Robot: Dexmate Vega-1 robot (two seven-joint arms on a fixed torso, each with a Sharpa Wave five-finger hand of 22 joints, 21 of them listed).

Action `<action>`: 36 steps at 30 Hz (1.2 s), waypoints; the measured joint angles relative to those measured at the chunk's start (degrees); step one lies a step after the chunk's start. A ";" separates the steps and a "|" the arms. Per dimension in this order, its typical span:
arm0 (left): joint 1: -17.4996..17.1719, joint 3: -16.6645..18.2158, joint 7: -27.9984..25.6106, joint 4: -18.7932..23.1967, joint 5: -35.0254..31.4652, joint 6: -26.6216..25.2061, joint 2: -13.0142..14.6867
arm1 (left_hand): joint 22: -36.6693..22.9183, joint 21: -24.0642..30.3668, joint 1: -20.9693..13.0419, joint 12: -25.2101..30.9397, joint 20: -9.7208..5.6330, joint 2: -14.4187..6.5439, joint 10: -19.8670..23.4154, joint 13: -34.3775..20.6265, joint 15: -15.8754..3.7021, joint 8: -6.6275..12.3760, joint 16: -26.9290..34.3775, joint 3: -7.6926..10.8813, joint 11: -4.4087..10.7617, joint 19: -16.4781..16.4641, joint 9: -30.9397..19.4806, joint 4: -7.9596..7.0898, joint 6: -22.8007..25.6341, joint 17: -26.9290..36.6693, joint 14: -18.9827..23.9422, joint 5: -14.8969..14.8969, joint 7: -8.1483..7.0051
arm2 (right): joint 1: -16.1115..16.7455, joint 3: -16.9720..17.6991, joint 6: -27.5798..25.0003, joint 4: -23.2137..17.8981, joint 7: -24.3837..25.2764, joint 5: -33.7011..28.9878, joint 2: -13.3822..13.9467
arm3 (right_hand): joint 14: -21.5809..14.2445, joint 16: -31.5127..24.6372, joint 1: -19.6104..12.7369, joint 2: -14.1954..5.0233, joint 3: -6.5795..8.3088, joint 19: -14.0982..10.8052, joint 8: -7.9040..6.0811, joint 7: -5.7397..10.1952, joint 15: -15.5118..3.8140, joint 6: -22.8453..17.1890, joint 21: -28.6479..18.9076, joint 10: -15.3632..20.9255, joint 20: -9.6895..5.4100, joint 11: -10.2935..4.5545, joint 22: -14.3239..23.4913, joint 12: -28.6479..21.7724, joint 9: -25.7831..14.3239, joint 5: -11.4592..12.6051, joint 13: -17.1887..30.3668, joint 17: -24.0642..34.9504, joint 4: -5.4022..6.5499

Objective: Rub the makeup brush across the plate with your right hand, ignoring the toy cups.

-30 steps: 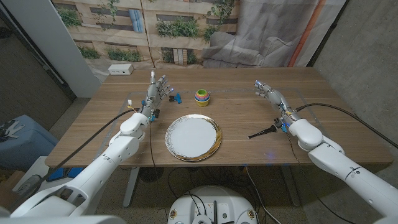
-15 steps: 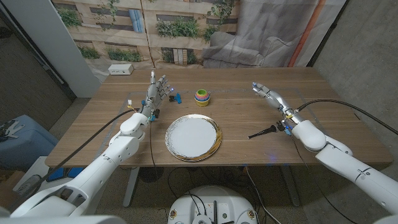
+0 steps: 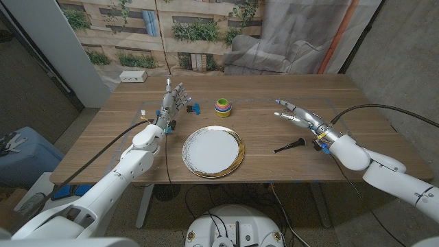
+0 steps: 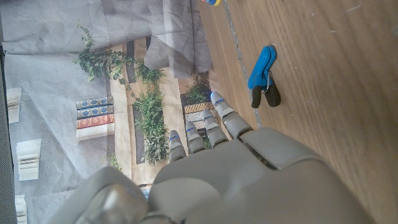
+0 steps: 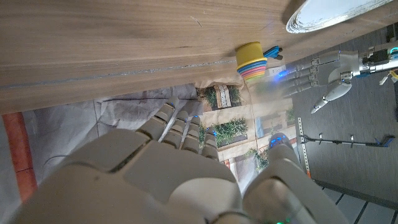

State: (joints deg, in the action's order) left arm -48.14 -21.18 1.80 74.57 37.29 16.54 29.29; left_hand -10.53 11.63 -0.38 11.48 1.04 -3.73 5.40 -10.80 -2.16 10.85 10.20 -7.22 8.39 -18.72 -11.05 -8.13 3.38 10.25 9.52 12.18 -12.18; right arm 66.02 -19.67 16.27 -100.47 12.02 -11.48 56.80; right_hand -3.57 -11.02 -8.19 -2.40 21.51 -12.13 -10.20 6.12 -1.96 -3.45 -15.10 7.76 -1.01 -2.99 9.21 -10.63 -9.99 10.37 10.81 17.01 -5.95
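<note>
Wooden worktop (image 3: 260, 127), before a wall hanging printed with plants and books: gold-rimmed white plate (image 3: 213, 151) central, makeup brush (image 3: 290, 145) lying right of it, stacked toy cups (image 3: 223, 107) behind. Right hand (image 3: 299, 114) empty, fingers spread, above the brush, apparently not touching. Left hand (image 3: 173, 101) empty, fingers pointing forward, near a blue clip (image 3: 194, 107).

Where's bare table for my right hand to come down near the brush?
Bare wood lies between the plate and the makeup brush, and along the near edge beside it. The right hand hovers beyond the brush. It is crowded around the toy cups and blue clip.
</note>
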 measured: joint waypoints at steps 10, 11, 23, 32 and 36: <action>0.00 0.00 0.00 0.00 0.00 0.00 0.00 | 0.00 0.00 0.00 0.00 0.00 0.00 0.00 0.00 0.00 0.00 0.00 0.00 0.00 0.00 0.00 0.00 0.00 0.00 0.00 0.00 0.00 | 2.63 0.54 -2.73 -3.05 1.41 -6.98 3.61 | 0.60 0.00 -1.29 1.31 0.39 -0.09 0.00 0.62 0.01 1.63 0.70 -0.72 0.75 -0.72 0.00 0.00 -0.13 0.00 0.00 -0.53 -1.20; 0.00 0.00 0.00 0.00 0.00 0.00 0.00 | 0.00 0.00 0.00 0.00 0.00 0.00 0.00 0.00 0.00 0.00 0.00 0.00 0.00 0.00 0.00 0.00 0.00 0.00 0.00 0.00 0.00 | 3.29 0.74 -3.22 -3.96 1.47 -7.81 4.48 | 0.64 0.00 -1.33 1.35 0.37 -0.28 0.00 0.77 -0.02 1.81 0.74 -0.84 0.94 -0.84 0.13 0.00 -0.25 0.00 0.00 -0.60 -1.43; 0.00 0.00 0.00 0.01 0.00 0.00 0.01 | 0.01 0.00 0.00 0.00 0.00 0.00 0.00 0.00 0.00 0.00 0.00 0.00 0.00 0.00 0.00 0.00 0.00 0.00 0.00 0.00 0.00 | 7.36 2.42 -7.67 -9.82 1.12 -12.83 10.15 | 1.20 0.00 -3.32 1.92 1.01 -0.70 0.00 1.75 0.22 3.17 1.35 -1.11 1.34 -1.12 0.28 0.00 -0.29 0.00 -0.01 -1.33 -3.24; -0.01 0.00 -0.01 0.04 0.00 0.00 0.01 | 0.00 0.00 0.00 0.00 0.00 0.00 0.00 0.00 0.00 0.00 -0.01 0.00 0.00 0.00 0.00 0.00 0.00 -0.01 0.00 0.00 0.00 | 8.89 3.20 -12.53 -13.29 -2.32 -16.20 13.42 | 2.30 0.00 -7.70 1.33 2.35 -0.91 -0.44 2.15 0.91 4.82 2.25 -1.65 1.55 -1.65 0.27 0.00 -0.28 0.26 0.28 -1.85 -4.58; -0.01 0.00 -0.02 0.04 0.00 0.00 0.01 | 0.01 0.00 0.00 0.00 0.00 0.00 0.00 0.00 0.00 0.00 0.19 0.00 0.00 0.00 0.00 0.00 0.00 0.00 0.00 0.00 0.00 | 9.30 3.49 -14.29 -14.47 -4.00 -16.61 14.52 | 2.65 0.00 -8.98 1.41 2.85 -0.90 -0.44 2.04 1.25 5.34 2.42 -2.05 1.54 -2.05 0.27 0.00 -0.28 0.58 0.27 -2.12 -5.04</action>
State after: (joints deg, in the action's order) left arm -48.15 -21.17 1.79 74.61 37.30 16.54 29.30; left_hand -10.53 11.63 -0.38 11.48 1.03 -3.73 5.40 -10.79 -2.16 10.86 10.40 -7.22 8.39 -18.72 -11.05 -8.13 3.38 10.25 9.52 12.18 -12.17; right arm 75.32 -16.17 1.98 -114.94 8.03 -28.09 71.33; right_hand -0.92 -11.02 -17.17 -0.99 24.35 -13.03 -10.64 8.16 -0.71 1.89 -12.68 5.71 0.53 -5.04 9.48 -10.63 -10.27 10.95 11.09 14.89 -10.99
